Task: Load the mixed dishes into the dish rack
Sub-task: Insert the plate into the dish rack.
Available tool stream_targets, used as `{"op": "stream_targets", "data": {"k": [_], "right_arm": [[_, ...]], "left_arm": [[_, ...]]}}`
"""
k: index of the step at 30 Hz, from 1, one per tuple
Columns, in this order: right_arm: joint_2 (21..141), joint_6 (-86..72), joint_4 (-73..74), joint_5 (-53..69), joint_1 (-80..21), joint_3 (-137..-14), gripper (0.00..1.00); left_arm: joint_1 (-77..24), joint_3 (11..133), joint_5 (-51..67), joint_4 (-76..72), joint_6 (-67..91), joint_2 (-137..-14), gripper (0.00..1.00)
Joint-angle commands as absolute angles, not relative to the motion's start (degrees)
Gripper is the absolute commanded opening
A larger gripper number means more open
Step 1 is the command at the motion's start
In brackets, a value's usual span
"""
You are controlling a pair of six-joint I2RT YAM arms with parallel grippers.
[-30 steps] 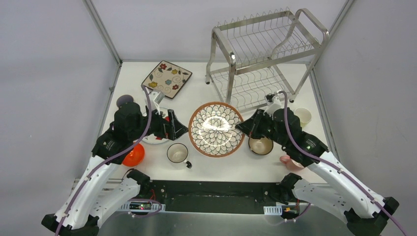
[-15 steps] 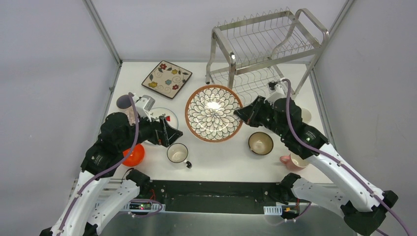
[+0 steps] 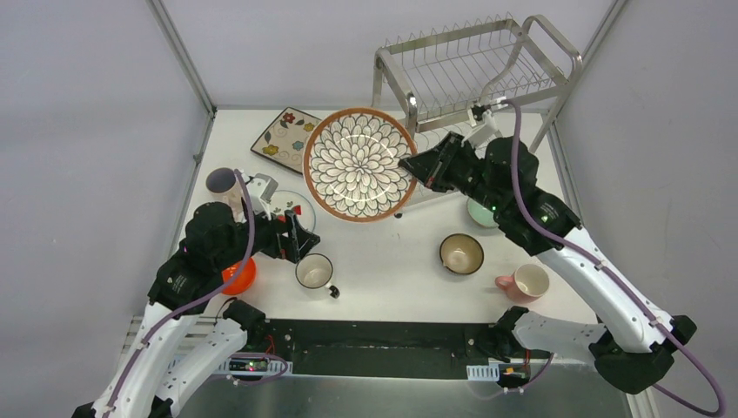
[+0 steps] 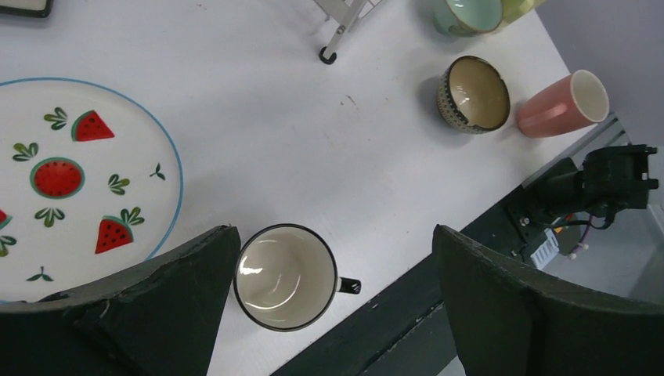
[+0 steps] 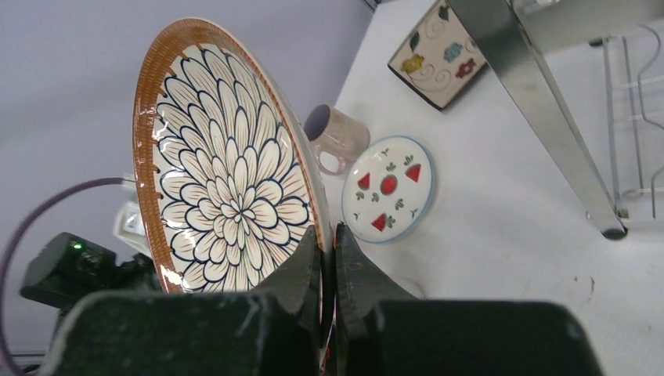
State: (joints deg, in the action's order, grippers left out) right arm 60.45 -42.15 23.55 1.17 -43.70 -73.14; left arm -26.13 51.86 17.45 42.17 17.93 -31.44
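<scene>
One round glossy plate (image 5: 227, 180) — right tool (image 5: 322, 257) clamped.

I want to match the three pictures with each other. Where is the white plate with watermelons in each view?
Top external: the watermelon plate lies left of centre, partly hidden.
Left wrist: it is at the left edge, cut off.
Right wrist: it is near the centre, just right of the lifted petal plate.
Shared landmark: a leg of the dish rack, right of the plate in every view.
</scene>
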Motion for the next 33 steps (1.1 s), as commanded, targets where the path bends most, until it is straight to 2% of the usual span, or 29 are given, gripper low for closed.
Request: {"op": "stream_targets", "data": {"k": [1, 19, 33], "right_arm": [[60.7, -43.4, 10.7, 2.5, -43.7, -83.0, 0.0], [70.1, -36.7, 15.8, -14.8, -41.2, -103.5, 0.0], [77.8, -37.2, 17.5, -18.1, -25.5, -113.7, 0.0]], "left_arm": [[-25.7, 50.3, 14.5, 41.9, 14.9, -31.0, 0.99], [-25.7, 49.3, 15.7, 41.8, 14.1, -32.7, 0.99], [-25.7, 49.0, 15.2, 41.8, 14.0, -32.6, 0.99]]}}
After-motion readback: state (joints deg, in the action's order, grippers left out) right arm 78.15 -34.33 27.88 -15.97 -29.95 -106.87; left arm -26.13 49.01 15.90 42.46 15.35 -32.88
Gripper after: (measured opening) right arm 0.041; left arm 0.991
